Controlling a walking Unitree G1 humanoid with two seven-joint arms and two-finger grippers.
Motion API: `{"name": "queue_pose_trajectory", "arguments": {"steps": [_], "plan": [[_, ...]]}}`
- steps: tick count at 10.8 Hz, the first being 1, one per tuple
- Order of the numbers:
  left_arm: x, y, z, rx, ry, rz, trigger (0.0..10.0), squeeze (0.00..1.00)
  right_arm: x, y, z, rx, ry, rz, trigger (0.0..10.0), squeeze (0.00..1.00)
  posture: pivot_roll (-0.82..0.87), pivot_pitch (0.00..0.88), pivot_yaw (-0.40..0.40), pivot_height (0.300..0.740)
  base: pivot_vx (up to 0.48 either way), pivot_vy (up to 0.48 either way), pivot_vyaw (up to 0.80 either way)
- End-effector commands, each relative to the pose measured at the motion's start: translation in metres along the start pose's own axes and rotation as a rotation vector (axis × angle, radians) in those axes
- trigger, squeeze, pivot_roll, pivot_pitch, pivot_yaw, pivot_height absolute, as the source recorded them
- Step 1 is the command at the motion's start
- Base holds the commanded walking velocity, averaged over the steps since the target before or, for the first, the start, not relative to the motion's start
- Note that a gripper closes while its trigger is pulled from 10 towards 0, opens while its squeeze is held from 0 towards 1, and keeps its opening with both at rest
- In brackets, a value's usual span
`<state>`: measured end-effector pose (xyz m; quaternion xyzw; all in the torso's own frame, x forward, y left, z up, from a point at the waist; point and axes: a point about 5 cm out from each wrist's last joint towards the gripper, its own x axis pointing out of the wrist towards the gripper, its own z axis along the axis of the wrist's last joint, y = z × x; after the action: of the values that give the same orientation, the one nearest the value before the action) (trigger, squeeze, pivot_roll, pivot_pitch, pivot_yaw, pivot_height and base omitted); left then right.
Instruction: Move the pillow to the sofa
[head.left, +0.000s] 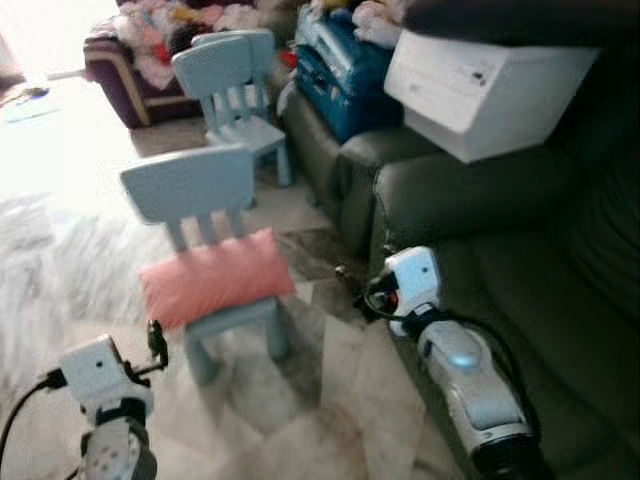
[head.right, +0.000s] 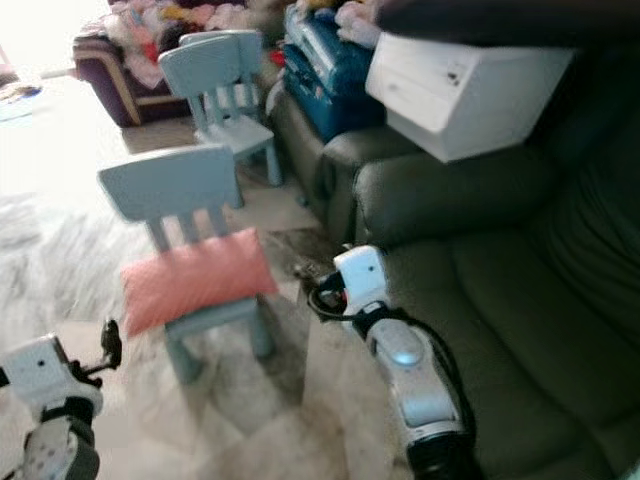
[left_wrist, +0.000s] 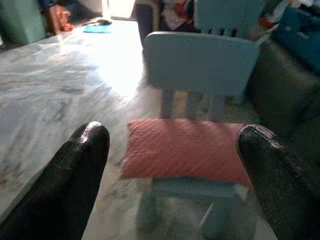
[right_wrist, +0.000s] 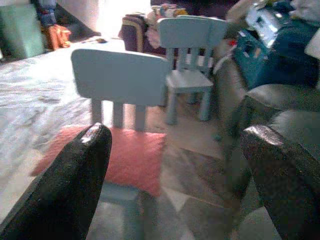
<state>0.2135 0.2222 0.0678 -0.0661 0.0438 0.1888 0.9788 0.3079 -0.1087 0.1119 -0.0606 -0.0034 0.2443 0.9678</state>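
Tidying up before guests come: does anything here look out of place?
Yes. A pink pillow lies on the seat of a small blue chair, overhanging its edges, instead of on the dark sofa. A white box also sits tilted on the sofa's arm.

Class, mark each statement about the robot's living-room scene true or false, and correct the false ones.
1. The pillow lies on the near chair. True.
2. The left tool is shut on the pillow. False: it is open, short of the pillow.
3. A white box rests on the sofa. True.
4. The pillow is blue. False: it is pink.
5. The right tool is open. True.
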Motion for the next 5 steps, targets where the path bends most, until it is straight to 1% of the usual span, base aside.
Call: {"name": "queue_pose_trajectory", "arguments": {"steps": [1, 4, 5], "plan": [[-0.0018, -0.0013, -0.0005, 0.006, 0.002, 0.002, 10.0, 0.00, -0.0024, -0.0045, 0.0020, -0.009, -0.009, -0.007, 10.0, 0.00, -0.16, 0.074, 0.030, 0.740, 0.465, 0.000, 0.00], [-0.0017, -0.0012, -0.0010, 0.008, 0.004, 0.001, 10.0, 0.00, -0.0021, -0.0039, 0.0022, -0.009, -0.008, -0.005, 10.0, 0.00, -0.16, 0.074, 0.030, 0.740, 0.463, 0.000, 0.00], [-0.0009, -0.0009, -0.0026, -0.016, 0.021, 0.019, 10.0, 0.00, -0.0020, -0.0037, 0.0022, -0.008, -0.008, -0.006, 10.0, 0.00, -0.16, 0.074, 0.031, 0.740, 0.439, 0.000, 0.00]]}}
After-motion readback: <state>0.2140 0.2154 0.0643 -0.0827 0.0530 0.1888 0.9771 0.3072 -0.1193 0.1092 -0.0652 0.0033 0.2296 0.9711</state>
